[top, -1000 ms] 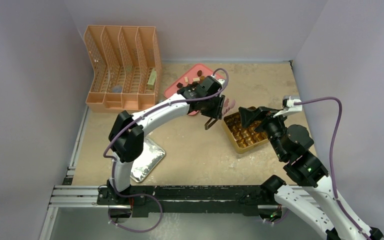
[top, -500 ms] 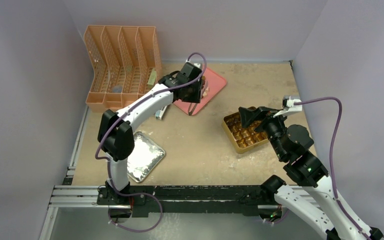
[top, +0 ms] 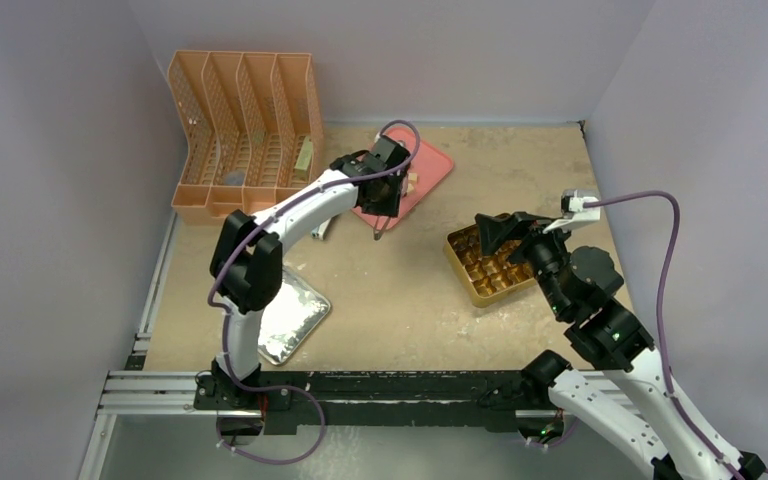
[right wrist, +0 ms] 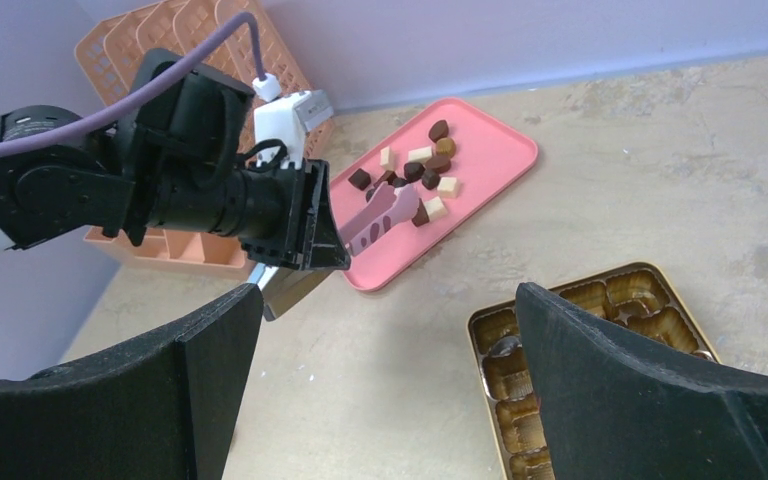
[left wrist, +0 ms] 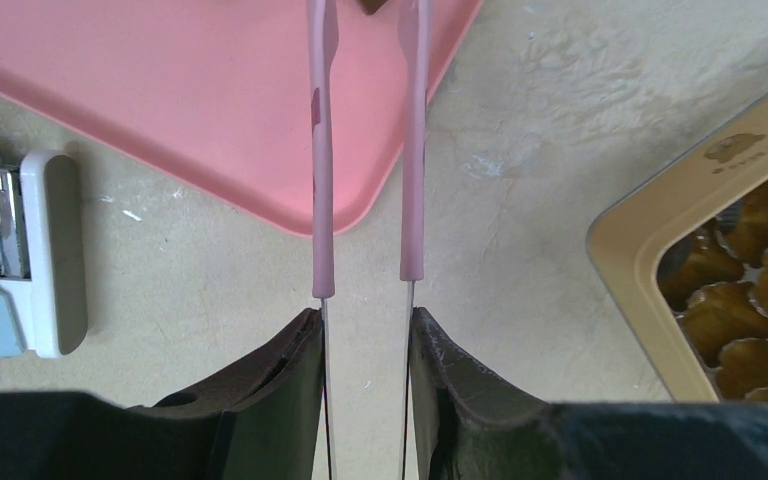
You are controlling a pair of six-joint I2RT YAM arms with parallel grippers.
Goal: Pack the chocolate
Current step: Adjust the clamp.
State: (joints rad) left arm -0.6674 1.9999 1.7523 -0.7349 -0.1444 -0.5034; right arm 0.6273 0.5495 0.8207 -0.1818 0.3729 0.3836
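From above, one pink tray (top: 432, 178) and one gold box (top: 465, 287) sit apart on the surface (top: 400, 300). One orange rack (top: 245, 130) with four slots stands at the back.

In the left wrist view, the left claw (left wrist: 365, 325) is squeezed on one pair of pink tongs (left wrist: 322, 180). The tips of the tongs reach over the tray.

In the right wrist view, the right claw (right wrist: 388, 292) gapes wide by the box, with nothing in it. The chocolate (right wrist: 430, 179) lies on the tray. There are about a dozen pieces, and four of them are pale. The box's cups are empty.
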